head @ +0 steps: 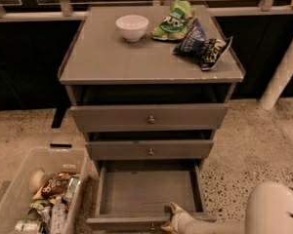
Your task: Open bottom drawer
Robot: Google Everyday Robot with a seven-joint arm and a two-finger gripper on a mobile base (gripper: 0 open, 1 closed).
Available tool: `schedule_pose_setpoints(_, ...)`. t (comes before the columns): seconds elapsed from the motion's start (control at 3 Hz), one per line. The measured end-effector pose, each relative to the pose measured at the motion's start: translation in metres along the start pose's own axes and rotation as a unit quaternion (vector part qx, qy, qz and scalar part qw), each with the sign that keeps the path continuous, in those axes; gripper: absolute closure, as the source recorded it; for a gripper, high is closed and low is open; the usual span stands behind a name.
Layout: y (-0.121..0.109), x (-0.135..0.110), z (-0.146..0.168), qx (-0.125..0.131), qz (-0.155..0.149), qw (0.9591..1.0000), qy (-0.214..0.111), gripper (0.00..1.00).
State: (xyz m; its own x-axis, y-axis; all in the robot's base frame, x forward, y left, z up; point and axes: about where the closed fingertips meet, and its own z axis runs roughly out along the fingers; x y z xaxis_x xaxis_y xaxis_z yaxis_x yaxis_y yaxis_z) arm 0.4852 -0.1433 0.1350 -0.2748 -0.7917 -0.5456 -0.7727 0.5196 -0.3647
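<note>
On the speckled stone floor (244,150), we find the grey wooden cabinet's (136,57) grey flat-fronted bottom drawer (146,193) standing well out, with our pale gripper (169,217) at its front edge, likely to pull, its grip impossible to tell.

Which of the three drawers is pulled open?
The bottom drawer: its grey tray shows, with the hand at its front edge. The top drawer and middle drawer show only their fronts.

Bottom drawer (146,193): matt grey finish, smooth tray. Gripper (170,218) at its front edge: pale smooth plastic. Bowl (132,27): glossy white. Floor (244,145): speckled, stone-like.
</note>
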Motion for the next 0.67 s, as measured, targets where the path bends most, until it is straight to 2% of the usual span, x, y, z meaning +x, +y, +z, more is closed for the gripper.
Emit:
schedule_pose_setpoints(0.33,-0.0006,-0.0016,-0.0016,0.0,0.0,1.0,0.0,1.0)
schedule_pose_setpoints(0.67,0.0081,0.0027,-0.0051,-0.001,0.003,1.0,0.0,1.0)
